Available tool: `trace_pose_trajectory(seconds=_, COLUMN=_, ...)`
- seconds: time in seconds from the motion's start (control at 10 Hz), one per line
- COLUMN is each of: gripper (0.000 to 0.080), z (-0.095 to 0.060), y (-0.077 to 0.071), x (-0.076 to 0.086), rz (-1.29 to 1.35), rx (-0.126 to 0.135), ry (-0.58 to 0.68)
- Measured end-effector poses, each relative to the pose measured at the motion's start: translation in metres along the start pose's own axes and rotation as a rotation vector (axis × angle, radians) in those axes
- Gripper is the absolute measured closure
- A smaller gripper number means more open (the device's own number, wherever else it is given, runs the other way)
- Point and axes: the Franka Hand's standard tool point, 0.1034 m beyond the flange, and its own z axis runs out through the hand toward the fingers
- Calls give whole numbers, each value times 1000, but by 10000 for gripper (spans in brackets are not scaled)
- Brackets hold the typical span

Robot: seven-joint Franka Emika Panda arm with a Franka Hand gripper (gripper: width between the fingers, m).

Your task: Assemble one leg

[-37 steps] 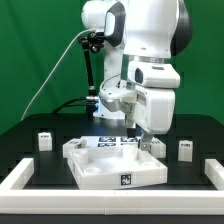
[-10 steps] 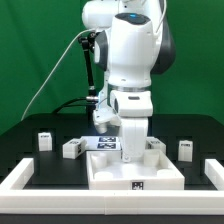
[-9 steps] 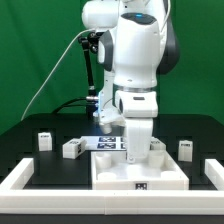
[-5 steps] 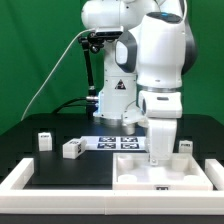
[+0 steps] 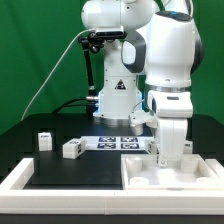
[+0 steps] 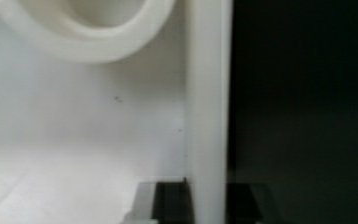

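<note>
The large flat white panel (image 5: 146, 174) lies at the exterior view's front right, against the white border rail. My gripper (image 5: 166, 160) stands upright over its back part and is shut on its raised rim. In the wrist view the two dark fingers (image 6: 167, 204) stand on either side of the rim (image 6: 206, 100), with my gripper (image 6: 206, 205) closed across it. A round raised socket (image 6: 101, 28) shows on the panel face. Two white legs with tags stand on the black table at the exterior view's left, one (image 5: 45, 140) farther left and one (image 5: 72, 148) nearer the middle. Other legs are hidden by the arm.
The marker board (image 5: 118, 142) lies flat behind the panel in mid-table. A raised white border rail (image 5: 18, 181) runs along the table's front and sides. The arm's base and a cable stand at the back before a green backdrop.
My gripper has slid the panel from the middle front toward the exterior view's right, up to the right front corner. The two legs on the left have not moved.
</note>
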Motion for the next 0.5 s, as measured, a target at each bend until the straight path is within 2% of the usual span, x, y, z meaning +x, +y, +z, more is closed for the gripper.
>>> trace_pose_trajectory(seconds=0.1, gripper=650, z=0, y=0, x=0, rz=0, rx=0, ry=0)
trace_pose_trajectory(seconds=0.3, gripper=361, z=0, y=0, x=0, rz=0, rx=0, ry=0)
trace_pose_trajectory(seconds=0.4, gripper=361, z=0, y=0, x=0, rz=0, rx=0, ry=0)
trace_pose_trajectory(seconds=0.5, gripper=208, z=0, y=0, x=0, rz=0, rx=0, ry=0)
